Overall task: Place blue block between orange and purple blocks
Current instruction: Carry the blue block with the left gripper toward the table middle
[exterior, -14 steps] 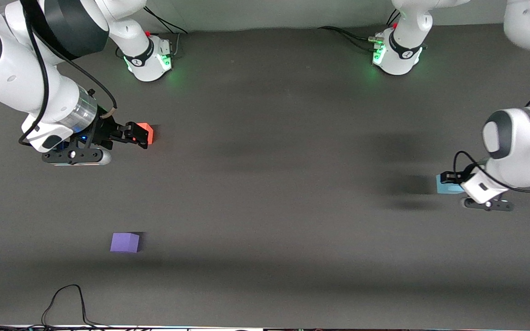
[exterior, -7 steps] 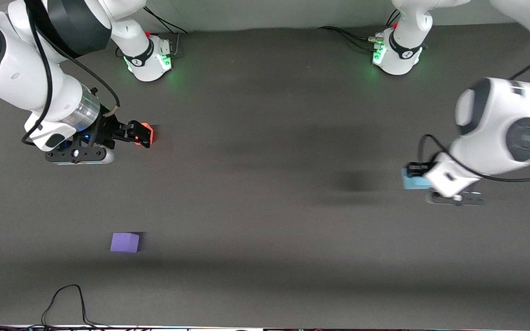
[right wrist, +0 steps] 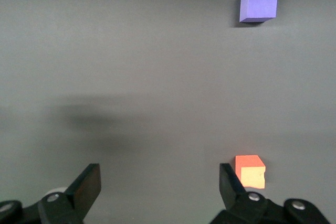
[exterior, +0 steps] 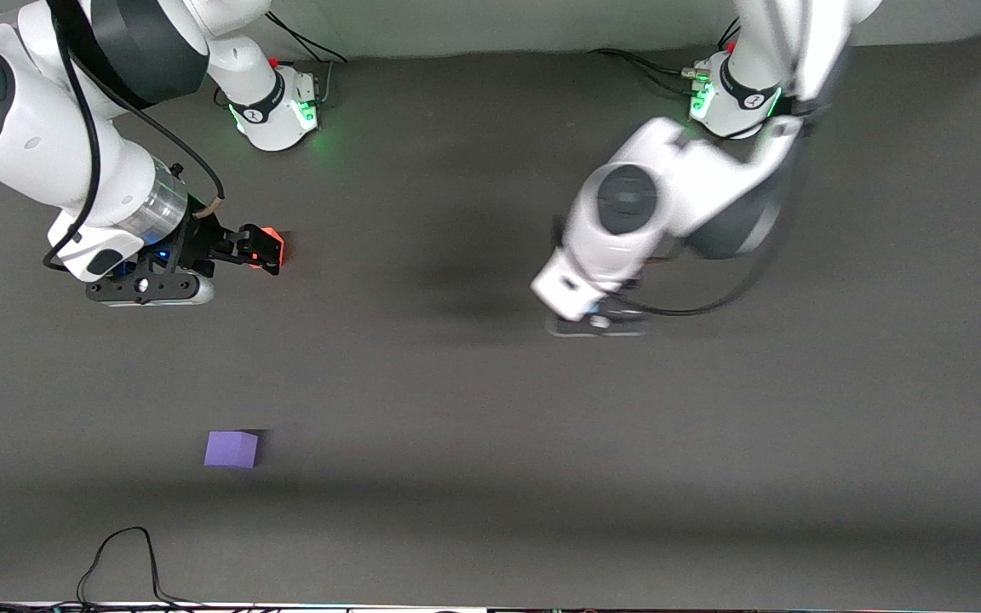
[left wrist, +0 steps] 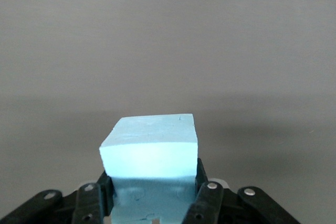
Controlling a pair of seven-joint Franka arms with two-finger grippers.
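Note:
My left gripper [left wrist: 153, 174] is shut on the light blue block [left wrist: 150, 150] and holds it above bare grey table near the middle. In the front view the left arm's wrist [exterior: 584, 285] hides most of the gripper and the block. The orange block [exterior: 273, 244] sits toward the right arm's end of the table. My right gripper [exterior: 254, 248] is open and empty, high above the table near it. In the right wrist view the orange block [right wrist: 250, 171] lies just outside one finger of the right gripper [right wrist: 160, 184]. The purple block [exterior: 232, 449] sits nearer the front camera than the orange one, and also shows in the right wrist view [right wrist: 258, 4].
The grey table [exterior: 456, 443] is bare between the orange and purple blocks. A black cable [exterior: 129, 553] loops at the table's edge nearest the front camera. The arm bases [exterior: 273, 106] [exterior: 737, 98] stand along the table's edge farthest from the front camera.
The left arm has swung from its own end of the table to over the middle, carrying the blue block. The right gripper has stayed near the orange block.

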